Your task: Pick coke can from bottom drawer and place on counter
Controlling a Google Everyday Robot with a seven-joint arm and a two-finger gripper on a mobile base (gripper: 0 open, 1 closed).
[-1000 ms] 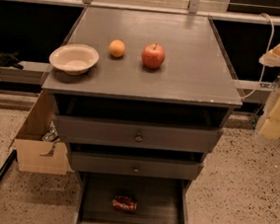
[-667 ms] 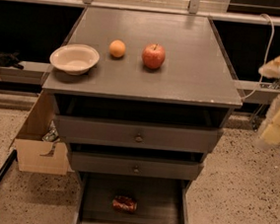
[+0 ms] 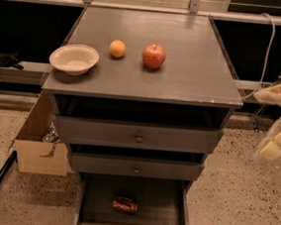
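Observation:
The coke can (image 3: 124, 204) lies on its side on the dark floor of the bottom drawer (image 3: 92, 199), which is pulled open at the foot of the cabinet. The counter (image 3: 184, 74) is the cabinet's flat grey top. My gripper (image 3: 259, 125) hangs in the air at the right edge of the view, to the right of the cabinet a little above the height of the counter. Its two pale fingers (image 3: 277, 95) stand apart and hold nothing. It is far above and to the right of the can.
On the counter stand a white bowl (image 3: 74, 58), a small orange (image 3: 117, 48) and a red apple (image 3: 154, 56). Both upper drawers (image 3: 138, 135) stand slightly open. A cardboard box (image 3: 37, 144) sits on the floor to the cabinet's left. A cable (image 3: 269, 42) hangs at the right.
My gripper has moved downward along the right side of the cabinet. The can, drawers and counter objects have not moved.

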